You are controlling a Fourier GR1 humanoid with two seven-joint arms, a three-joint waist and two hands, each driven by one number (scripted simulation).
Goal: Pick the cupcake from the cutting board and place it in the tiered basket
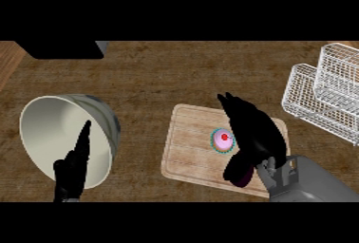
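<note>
- Wooden cutting board [189, 152] is seen on the table [175, 71]; the pink-topped cupcake [222, 139] is set on it, its right edge covered by the right hand [254, 133].
- Right hand is held flat and unclenched; contact with the cupcake cannot be judged.
- Left hand [73, 166] is held open before the bowl [45, 128], which it partly hides.
- Tiered basket [308, 95] is cropped at the right edge.
</note>
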